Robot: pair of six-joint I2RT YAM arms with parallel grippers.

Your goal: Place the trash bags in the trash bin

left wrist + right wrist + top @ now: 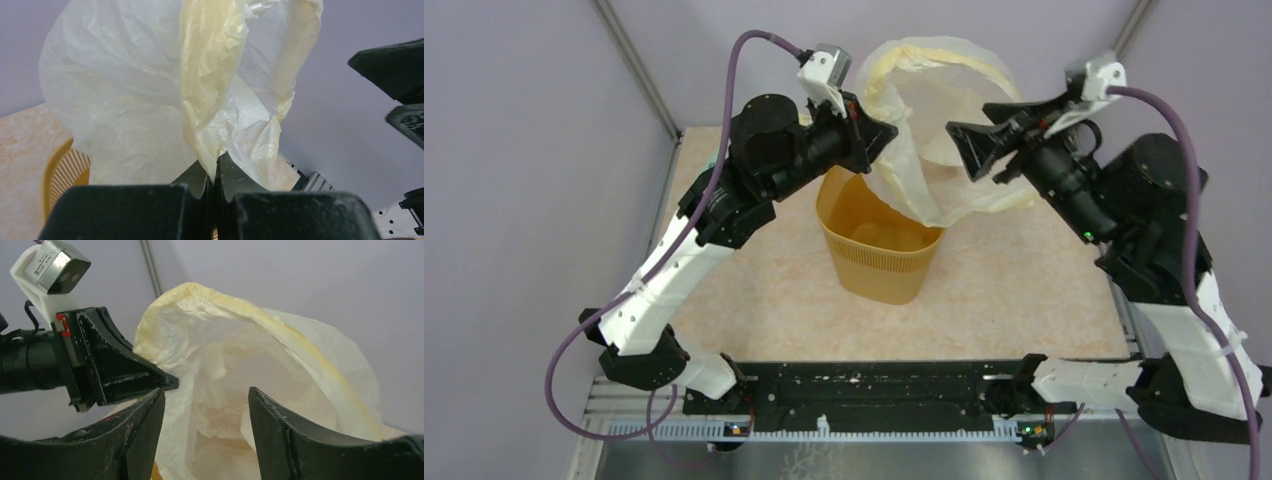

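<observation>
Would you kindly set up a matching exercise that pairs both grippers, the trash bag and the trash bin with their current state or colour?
Things:
1. left gripper
2. right gripper
3. trash bag
4. trash bin

States:
A. orange-yellow, standing upright on the table
B. open, gripping nothing
C. translucent cream, held up in the air
D. shut, pinching thin plastic

Pairs: 1-D, 2-B, 3-C, 4-A.
</observation>
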